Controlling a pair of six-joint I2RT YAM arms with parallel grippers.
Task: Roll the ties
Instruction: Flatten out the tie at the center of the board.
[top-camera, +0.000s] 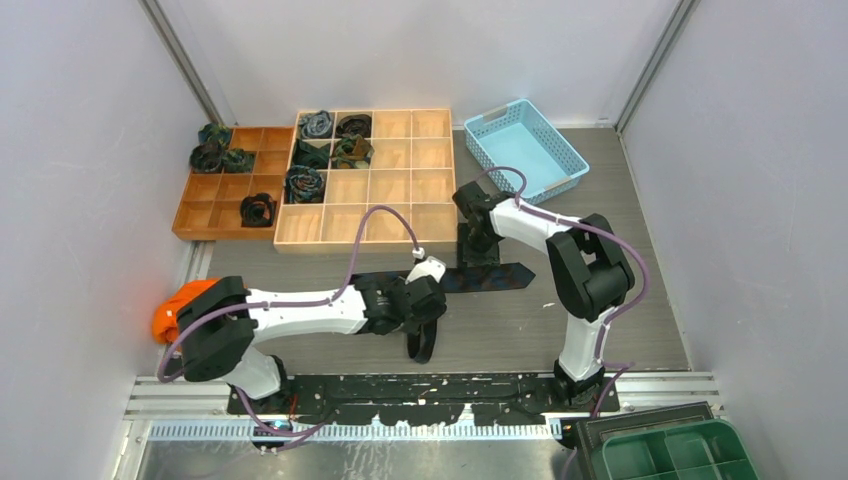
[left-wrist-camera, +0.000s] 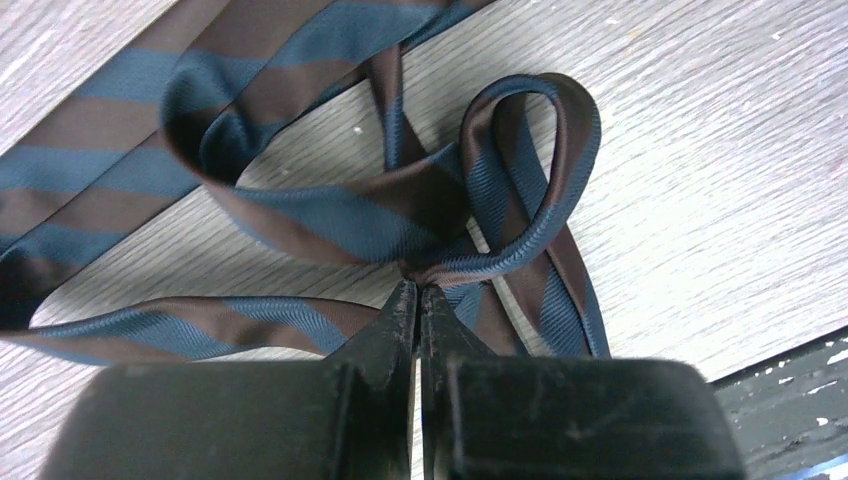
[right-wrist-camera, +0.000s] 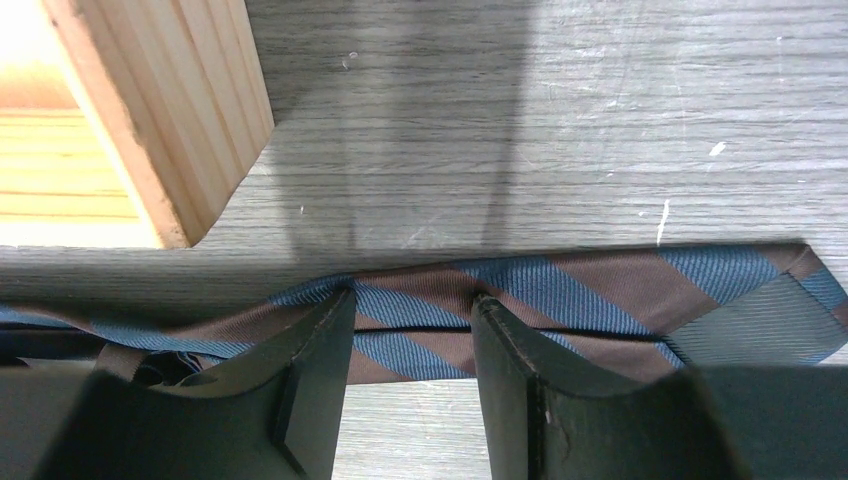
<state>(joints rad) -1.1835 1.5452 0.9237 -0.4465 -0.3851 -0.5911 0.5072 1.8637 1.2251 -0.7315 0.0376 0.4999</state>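
Observation:
A brown and blue striped tie (top-camera: 492, 277) lies flat across the table, its wide end to the right. My left gripper (top-camera: 427, 300) is shut on a fold of it (left-wrist-camera: 330, 215); in the left wrist view (left-wrist-camera: 418, 288) the narrow part makes loose loops just ahead of the closed tips. My right gripper (top-camera: 478, 250) is open, and its tips (right-wrist-camera: 412, 300) rest on the wide part of the tie (right-wrist-camera: 600, 290). Several rolled ties (top-camera: 305, 184) sit in the compartments of the two wooden trays.
A light wooden divider tray (top-camera: 400, 185) and a darker one (top-camera: 215, 205) stand at the back left; the light tray's corner (right-wrist-camera: 170, 110) is close to my right gripper. A blue basket (top-camera: 525, 150) is at the back right. An orange object (top-camera: 175, 310) lies left; a green bin (top-camera: 680, 455) is bottom right.

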